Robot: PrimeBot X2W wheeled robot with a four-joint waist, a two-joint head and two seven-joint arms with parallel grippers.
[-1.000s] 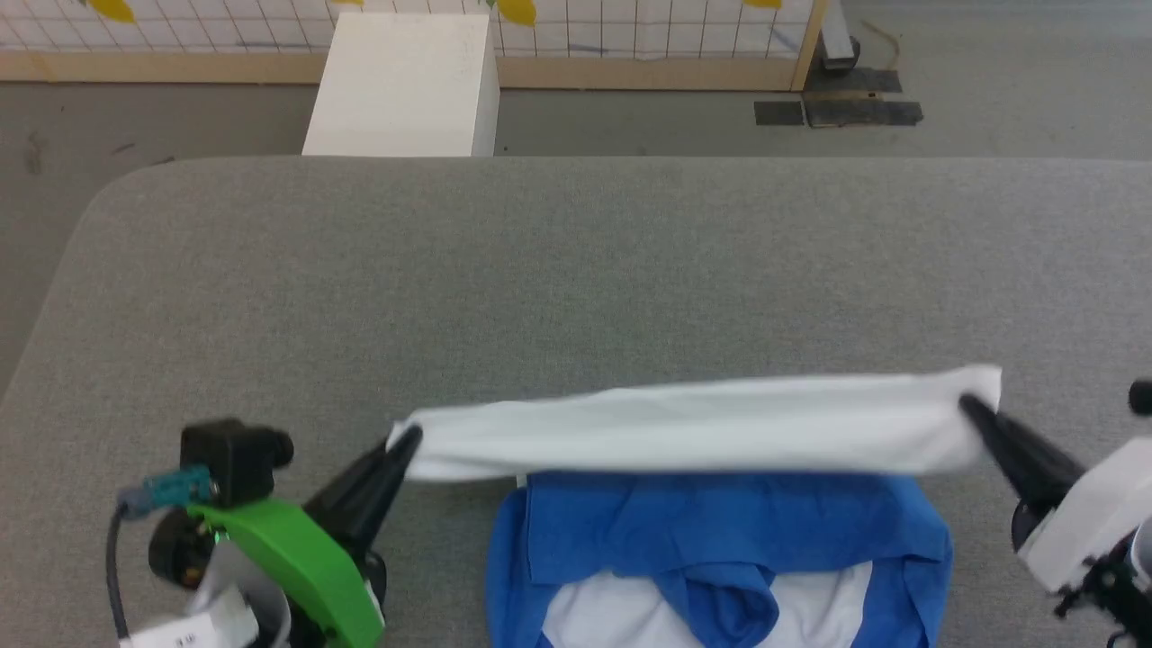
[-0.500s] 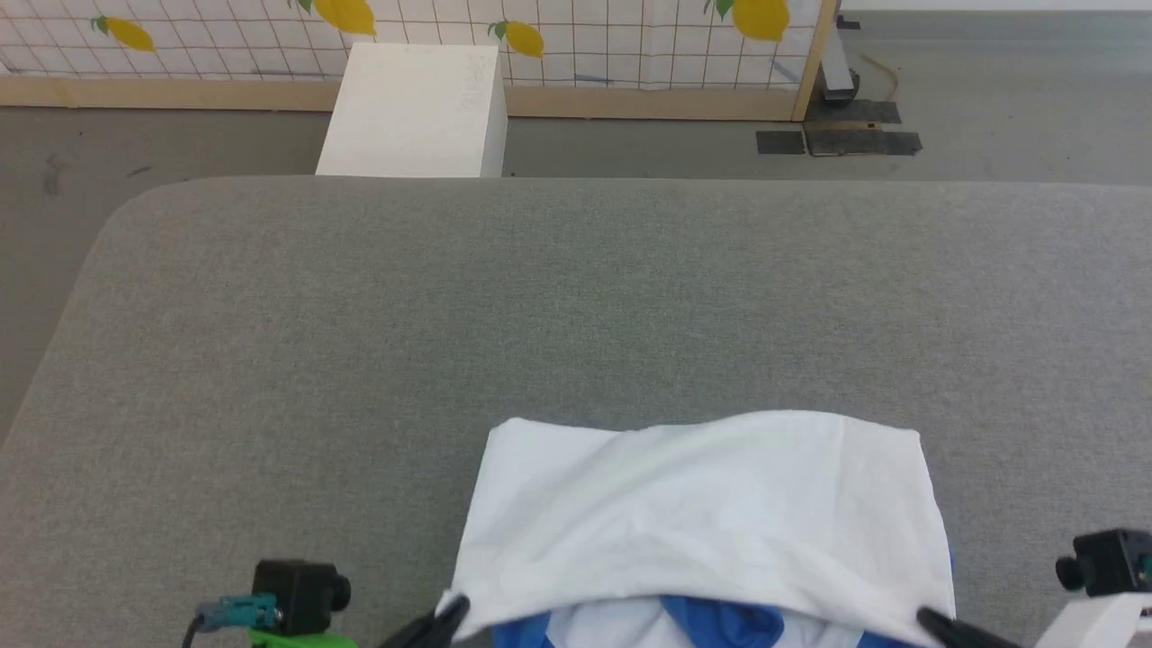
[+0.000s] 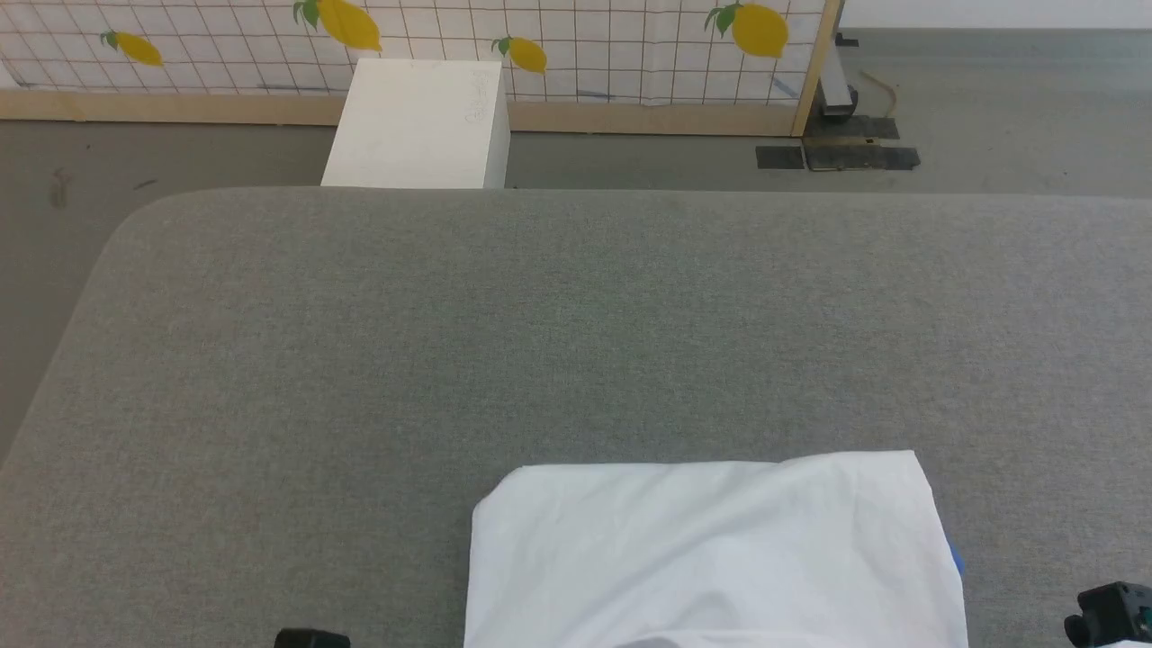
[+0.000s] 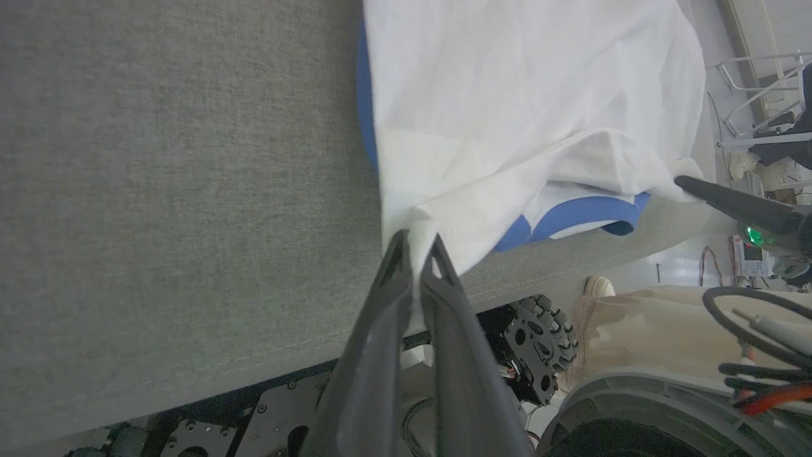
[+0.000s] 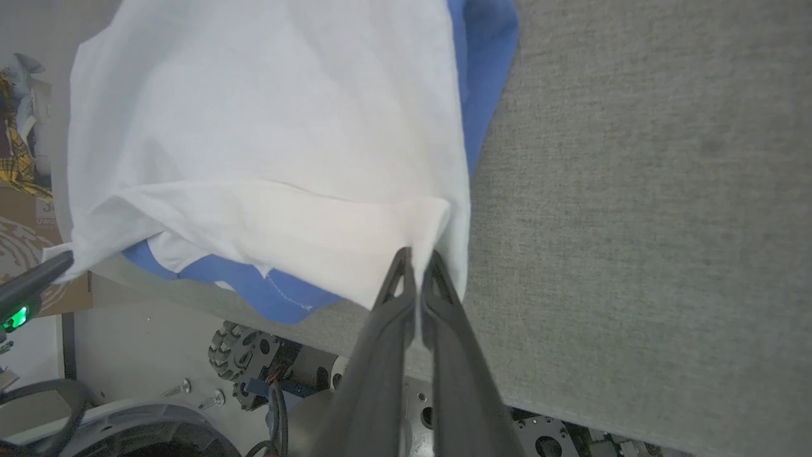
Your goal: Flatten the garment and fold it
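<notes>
Since the earlier frame, the white layer of the garment (image 3: 711,549) has been drawn over its blue sleeves to the near edge of the grey bench (image 3: 540,315). The left claw (image 4: 417,241) and right claw (image 5: 417,255) are each clamped on a near hem corner. If released here, the hem could be pulled off the edge, and blue cloth bunched beneath could be trapped unevenly.

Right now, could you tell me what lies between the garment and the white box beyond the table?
In the head view, bare grey table runs from the garment to the white box.
</notes>
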